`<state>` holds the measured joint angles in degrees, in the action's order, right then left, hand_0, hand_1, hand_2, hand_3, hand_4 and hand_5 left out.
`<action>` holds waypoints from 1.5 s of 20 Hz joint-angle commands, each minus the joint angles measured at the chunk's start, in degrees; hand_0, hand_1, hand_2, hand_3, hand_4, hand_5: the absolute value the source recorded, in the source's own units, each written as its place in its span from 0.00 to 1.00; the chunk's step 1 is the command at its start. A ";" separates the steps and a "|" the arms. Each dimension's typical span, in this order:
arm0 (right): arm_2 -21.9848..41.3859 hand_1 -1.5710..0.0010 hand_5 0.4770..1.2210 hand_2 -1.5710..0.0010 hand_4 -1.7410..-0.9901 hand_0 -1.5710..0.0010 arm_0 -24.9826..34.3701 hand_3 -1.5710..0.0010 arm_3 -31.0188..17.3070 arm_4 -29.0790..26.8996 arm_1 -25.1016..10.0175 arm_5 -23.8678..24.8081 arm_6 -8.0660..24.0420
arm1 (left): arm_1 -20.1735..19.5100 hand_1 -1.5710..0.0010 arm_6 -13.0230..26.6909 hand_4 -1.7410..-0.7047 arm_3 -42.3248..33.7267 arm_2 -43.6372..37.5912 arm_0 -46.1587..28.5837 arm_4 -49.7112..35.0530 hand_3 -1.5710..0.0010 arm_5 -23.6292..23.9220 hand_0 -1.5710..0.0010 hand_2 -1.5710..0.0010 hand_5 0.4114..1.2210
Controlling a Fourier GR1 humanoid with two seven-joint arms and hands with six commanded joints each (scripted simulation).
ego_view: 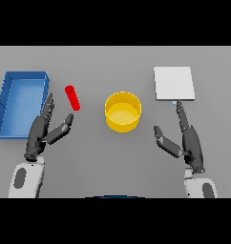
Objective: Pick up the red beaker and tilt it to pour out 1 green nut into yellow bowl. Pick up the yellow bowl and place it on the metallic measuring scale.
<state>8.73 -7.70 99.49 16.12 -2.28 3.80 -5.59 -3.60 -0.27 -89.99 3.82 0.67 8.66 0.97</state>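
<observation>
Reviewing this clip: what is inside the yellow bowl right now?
The yellow bowl shows only its own yellow floor; no green nut is visible in it. The red beaker stands apart to its left, its contents not visible from here.

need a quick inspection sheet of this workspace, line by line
surface: grey table, bare in front of the bowl
job's things: red beaker upright, beside the left fingertips; yellow bowl upright at centre, no nut seen inside; metallic measuring scale far right
clutter: blue bin at far left, contents not seen
hands: left hand open near the beaker; right hand open, fingertips by the scale's near edge
cables: nothing seen
surroundings: nothing seen
</observation>
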 commanded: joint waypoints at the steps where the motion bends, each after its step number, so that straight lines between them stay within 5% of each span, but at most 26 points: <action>1: 0.00 1.00 0.23 1.00 0.80 1.00 -0.19 1.00 -0.73 -0.35 0.28 -0.18 -0.08 | 0.28 1.00 -1.17 0.60 2.24 -0.30 1.18 0.10 1.00 0.19 1.00 1.00 0.27; 14: -1.04 1.00 0.26 1.00 0.66 1.00 0.42 1.00 -0.65 -2.94 0.26 -1.29 -0.73 | 1.10 1.00 -9.06 0.53 29.68 -6.40 20.65 0.87 1.00 3.81 1.00 1.00 0.27; 26: -0.69 1.00 0.29 1.00 0.64 1.00 -0.21 1.00 0.02 -2.35 0.37 -1.07 -0.64 | 1.69 0.98 -17.02 0.43 44.88 -8.78 32.11 3.18 1.00 8.03 1.00 0.97 0.38; 28: -0.82 1.00 0.29 1.00 0.65 1.00 -0.01 1.00 -0.72 -2.10 0.38 -0.81 -0.71 | 2.64 0.77 -17.83 0.37 47.00 -9.74 33.55 2.83 0.86 9.53 0.79 0.77 0.44; 30: -0.47 1.00 0.29 1.00 0.66 1.00 -0.27 1.00 -0.36 -1.92 0.65 -0.77 -1.59 | 3.26 0.49 -19.21 0.25 48.99 -10.30 34.46 2.95 0.63 10.39 0.51 0.49 0.64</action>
<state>8.24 -7.95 99.14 14.19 -1.63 3.05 -7.27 -0.31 -19.67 -41.01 -6.47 35.16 11.63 11.29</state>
